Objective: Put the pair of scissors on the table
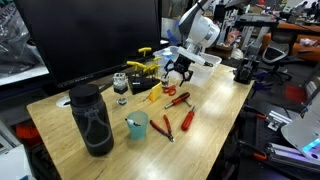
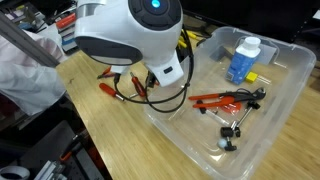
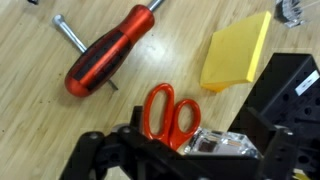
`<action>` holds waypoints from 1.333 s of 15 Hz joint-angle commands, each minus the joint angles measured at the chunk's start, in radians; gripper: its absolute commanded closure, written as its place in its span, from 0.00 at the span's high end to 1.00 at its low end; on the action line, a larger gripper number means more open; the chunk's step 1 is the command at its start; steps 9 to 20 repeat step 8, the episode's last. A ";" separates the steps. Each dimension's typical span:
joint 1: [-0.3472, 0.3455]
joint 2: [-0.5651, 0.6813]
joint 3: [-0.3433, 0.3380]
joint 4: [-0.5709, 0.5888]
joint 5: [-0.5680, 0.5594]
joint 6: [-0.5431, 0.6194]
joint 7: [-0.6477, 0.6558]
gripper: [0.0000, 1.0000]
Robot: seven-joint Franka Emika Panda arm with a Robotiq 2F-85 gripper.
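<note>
The pair of scissors [image 3: 165, 112] has orange handles. In the wrist view the handles show past my gripper's [image 3: 175, 150] black fingers, and the fingers hide the blades. The gripper is open above the scissors. In an exterior view the gripper [image 1: 177, 72] hangs low over the pale wood table [image 1: 58, 131], near its far side, with the orange handles [image 1: 170, 90] just below it. The table also shows in the wrist view [image 3: 40, 110]. In an exterior view the arm's white body [image 2: 140, 30] covers the gripper.
A red-handled screwdriver [image 3: 108, 58] and a yellow pad [image 3: 238, 52] lie on the table close by. A clear bin [image 2: 290, 70] holds a blue bottle [image 2: 243, 60] and red tools. A black jug [image 1: 92, 120], teal cup [image 1: 137, 125] and monitor [image 1: 90, 35] are also there.
</note>
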State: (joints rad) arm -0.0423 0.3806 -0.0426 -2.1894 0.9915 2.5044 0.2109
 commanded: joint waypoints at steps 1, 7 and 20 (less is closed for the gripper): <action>-0.024 -0.095 0.011 -0.045 0.002 -0.096 -0.081 1.00; -0.003 -0.042 0.001 -0.015 -0.003 -0.053 -0.036 1.00; -0.003 -0.040 0.001 -0.013 -0.003 -0.052 -0.036 1.00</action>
